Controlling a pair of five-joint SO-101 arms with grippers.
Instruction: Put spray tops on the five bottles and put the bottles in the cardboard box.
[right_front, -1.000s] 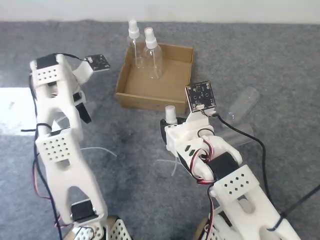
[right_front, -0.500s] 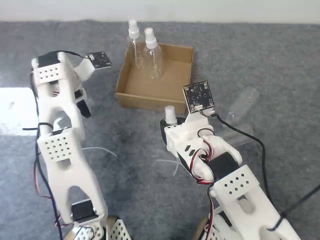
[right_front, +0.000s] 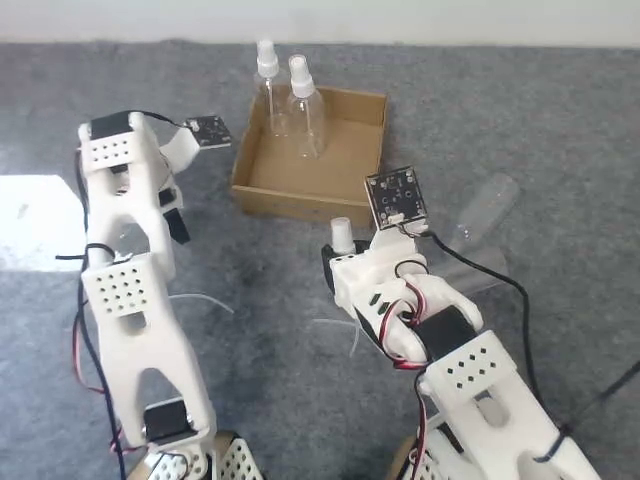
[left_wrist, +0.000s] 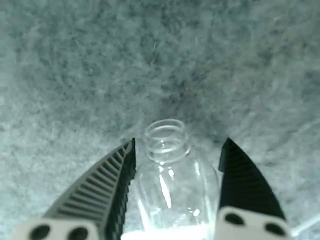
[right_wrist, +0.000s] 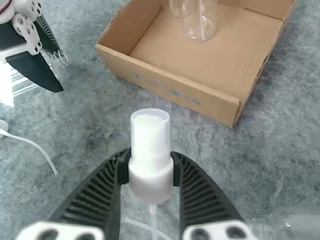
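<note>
The left claw (left_wrist: 180, 145) is closing on a bottle (left_wrist: 172, 190) whose neck is open, at the left of the box (right_front: 300, 203). The right claw (right_wrist: 150, 162) is grasping a spray top (right_wrist: 149, 132) upright, near the front wall of the box. Two capped bottles (right_front: 305, 120) stand together inside the box at its far wall, and a lying bottle (right_front: 480, 215) is on the table (right_front: 270, 290) to the right of the right arm.

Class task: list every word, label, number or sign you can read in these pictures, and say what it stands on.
Nothing here is legible.
Faint blue marks on the outer wall of the cardboard box: too blurred to read.
No other print can be made out.
</note>
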